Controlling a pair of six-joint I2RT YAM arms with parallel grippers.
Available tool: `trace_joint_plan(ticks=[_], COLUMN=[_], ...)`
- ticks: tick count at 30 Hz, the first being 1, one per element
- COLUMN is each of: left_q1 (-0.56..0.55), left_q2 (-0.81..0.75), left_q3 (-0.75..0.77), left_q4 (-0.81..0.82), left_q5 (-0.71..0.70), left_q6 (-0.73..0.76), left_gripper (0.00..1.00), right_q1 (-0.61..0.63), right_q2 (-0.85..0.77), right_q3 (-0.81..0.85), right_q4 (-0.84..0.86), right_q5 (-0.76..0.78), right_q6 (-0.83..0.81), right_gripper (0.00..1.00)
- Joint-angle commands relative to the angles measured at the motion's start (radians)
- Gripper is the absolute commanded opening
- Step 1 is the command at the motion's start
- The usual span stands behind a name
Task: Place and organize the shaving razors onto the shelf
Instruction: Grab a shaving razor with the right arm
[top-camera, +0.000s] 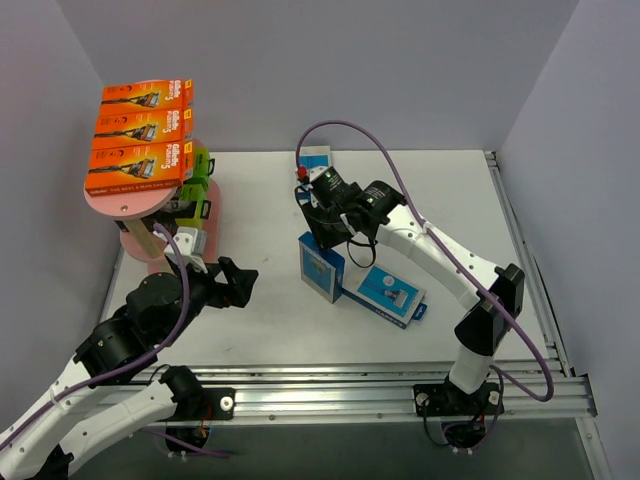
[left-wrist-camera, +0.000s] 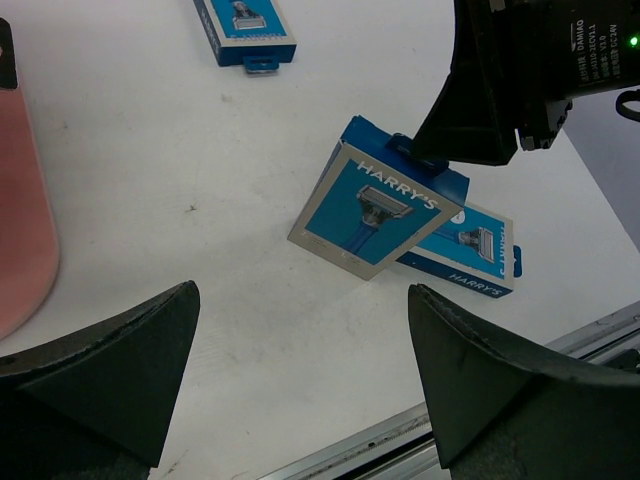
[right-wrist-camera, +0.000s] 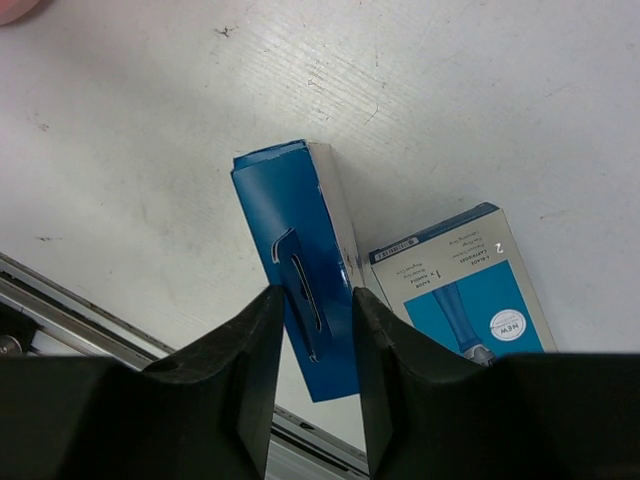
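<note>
From above, the pink plastic shelf of stacked oval boards (top-camera: 125, 207) stood at ten o'clock on the white table (top-camera: 260, 330). Three orange cardboard razor packs (top-camera: 145, 125) lay on its top board, and black-and-lime razor packs (top-camera: 198, 178) sat on a lower board. Near the centre, the right gripper (top-camera: 325, 228) was clamped on the top of an upright blue-and-grey razor pack (top-camera: 321, 268). A second blue pack (top-camera: 390, 293) lay flat at its four o'clock, and a third blue pack (top-camera: 315, 157) lay at twelve o'clock by the far edge. The left gripper (top-camera: 238, 284) hung spread wide, holding nothing, beside the shelf's foot.

Through the left wrist camera, the left gripper (left-wrist-camera: 300, 300) gaped over bare table. Beyond it the upright blue-and-grey razor pack (left-wrist-camera: 375, 210) tilted under the right gripper (left-wrist-camera: 450, 130), overlapping the second blue pack (left-wrist-camera: 470, 255).

Through the right wrist camera, the right gripper (right-wrist-camera: 315, 310) pinched that pack (right-wrist-camera: 295, 230) by its edge, with the second blue pack (right-wrist-camera: 465, 290) just beside it at three o'clock.
</note>
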Motion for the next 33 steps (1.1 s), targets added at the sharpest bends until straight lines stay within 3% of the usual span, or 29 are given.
trace_joint_plan(ticks=[1, 12, 21, 29, 33], left_q1=[0.006, 0.006, 0.006, 0.006, 0.005], left_q2=[-0.011, -0.049, -0.11, -0.199, -0.263], left_q3=[0.04, 0.051, 0.081, 0.161, 0.173], left_q4=[-0.022, -0.068, -0.161, -0.244, -0.267], left_q5=[-0.013, -0.031, -0.097, -0.22, -0.297], left_q6=[0.022, 0.037, 0.054, 0.147, 0.195], left_gripper=[0.94, 0.94, 0.94, 0.94, 0.94], right_q1=[0.006, 0.006, 0.006, 0.008, 0.008], right_q2=[0.019, 0.029, 0.05, 0.029, 0.013], right_q3=[-0.021, -0.07, -0.05, 0.008, 0.011], right_q4=[0.001, 0.031, 0.019, 0.064, 0.178], right_q5=[0.002, -0.042, -0.042, -0.067, -0.082], right_q6=[-0.016, -0.012, -0.018, 0.008, 0.053], right_gripper=[0.28, 0.2, 0.0, 0.0, 0.0])
